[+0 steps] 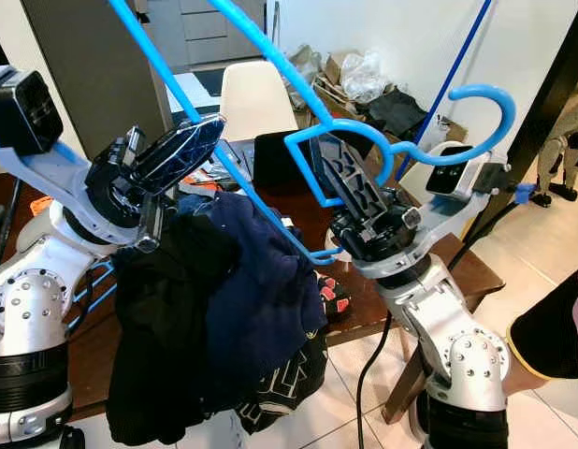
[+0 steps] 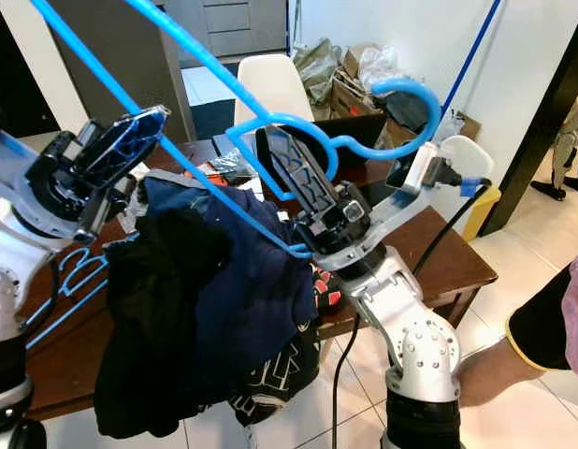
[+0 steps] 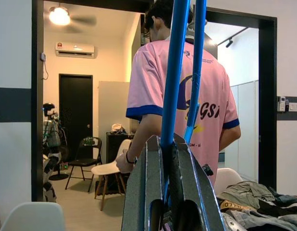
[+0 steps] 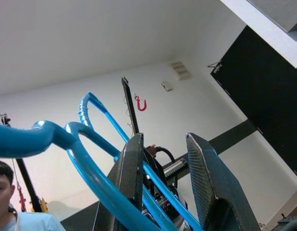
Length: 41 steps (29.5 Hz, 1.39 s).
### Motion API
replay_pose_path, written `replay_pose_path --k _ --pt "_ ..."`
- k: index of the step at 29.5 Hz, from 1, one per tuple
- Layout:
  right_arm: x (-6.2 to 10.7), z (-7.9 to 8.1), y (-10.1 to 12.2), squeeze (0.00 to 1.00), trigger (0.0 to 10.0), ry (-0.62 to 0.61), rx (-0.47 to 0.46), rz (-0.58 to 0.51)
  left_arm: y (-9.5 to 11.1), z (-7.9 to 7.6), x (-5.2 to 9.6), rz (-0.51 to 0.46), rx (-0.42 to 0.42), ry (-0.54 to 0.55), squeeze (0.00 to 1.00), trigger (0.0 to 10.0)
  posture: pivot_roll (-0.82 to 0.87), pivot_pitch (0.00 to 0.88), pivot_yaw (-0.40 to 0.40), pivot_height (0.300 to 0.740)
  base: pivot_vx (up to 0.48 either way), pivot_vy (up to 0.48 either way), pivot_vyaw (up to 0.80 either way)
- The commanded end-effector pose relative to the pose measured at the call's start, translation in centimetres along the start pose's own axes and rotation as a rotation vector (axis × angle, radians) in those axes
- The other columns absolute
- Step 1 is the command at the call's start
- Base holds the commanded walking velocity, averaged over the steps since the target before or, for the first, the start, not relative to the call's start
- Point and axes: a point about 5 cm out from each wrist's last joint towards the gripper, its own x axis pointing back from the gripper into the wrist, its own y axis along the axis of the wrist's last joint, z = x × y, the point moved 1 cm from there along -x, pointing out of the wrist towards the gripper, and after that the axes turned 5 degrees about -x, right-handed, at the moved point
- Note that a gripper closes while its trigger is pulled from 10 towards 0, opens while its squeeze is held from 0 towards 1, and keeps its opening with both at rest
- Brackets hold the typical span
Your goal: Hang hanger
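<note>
A blue plastic hanger (image 1: 270, 56) is held up over the table, its hook (image 1: 476, 103) pointing right. Dark navy and black garments (image 1: 233, 309) hang over the table's edge. My left gripper (image 1: 191, 140) is shut on one sloping bar of the hanger, which runs up between its fingers (image 3: 148, 183) in the left wrist view. My right gripper (image 1: 350, 182) stands by the hanger's neck with its fingers (image 4: 131, 178) apart. Blue bars (image 4: 158, 192) pass between and beside them.
Under the clothes is a brown table (image 1: 467, 271) with clutter and another blue hanger (image 2: 74, 271) lying on it. A white chair (image 1: 256, 94) stands behind. A thin blue pole (image 1: 457, 65) slants at upper right. A person (image 1: 551, 327) stands close at right.
</note>
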Motion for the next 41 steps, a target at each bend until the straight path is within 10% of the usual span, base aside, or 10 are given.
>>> replay_pose_path --k 1,4,5,25,26,27,35,41 --pt "-0.1 0.4 0.0 0.00 10.0 0.032 0.002 0.020 0.3 0.1 0.0 -0.016 0.000 -0.002 0.00 0.0 0.00 0.000 0.016 0.740 0.000 0.000 0.00" --pt "0.0 0.9 -0.1 0.00 10.0 0.068 -0.013 0.040 0.6 0.3 0.2 -0.014 -0.011 0.005 0.00 0.0 0.00 0.000 0.016 0.740 0.000 0.000 0.00" --pt "0.0 1.1 0.0 1.00 10.0 0.104 -0.030 0.026 0.6 0.3 0.3 -0.014 -0.014 0.009 0.00 0.0 0.00 0.000 0.016 0.740 0.000 0.000 0.00" --pt "-0.1 1.1 1.0 1.00 10.0 0.083 0.009 -0.020 0.6 0.4 0.3 -0.017 -0.012 0.013 0.00 0.0 0.00 0.000 0.019 0.740 0.000 0.000 0.00" --pt "0.0 1.0 1.1 0.67 10.0 0.073 0.013 -0.019 0.7 0.4 0.3 -0.017 -0.013 0.013 0.00 0.0 0.00 0.000 0.019 0.740 0.000 0.000 0.00" --pt "0.1 0.9 1.0 0.00 10.0 0.064 0.031 0.003 0.7 0.4 0.4 -0.015 -0.016 0.016 0.00 0.0 0.00 0.000 0.019 0.740 0.000 0.000 0.00" --pt "2.8 -1.2 2.6 0.00 10.0 -0.114 0.335 0.254 1.4 0.6 0.8 -0.018 -0.025 0.029 0.00 0.0 0.00 0.000 0.019 0.740 0.000 0.000 0.00" --pt "2.9 -0.5 3.9 0.00 10.0 -0.072 0.378 0.268 0.9 0.4 0.7 -0.022 0.003 0.028 0.00 0.0 0.00 0.000 0.019 0.740 0.000 0.000 0.00"
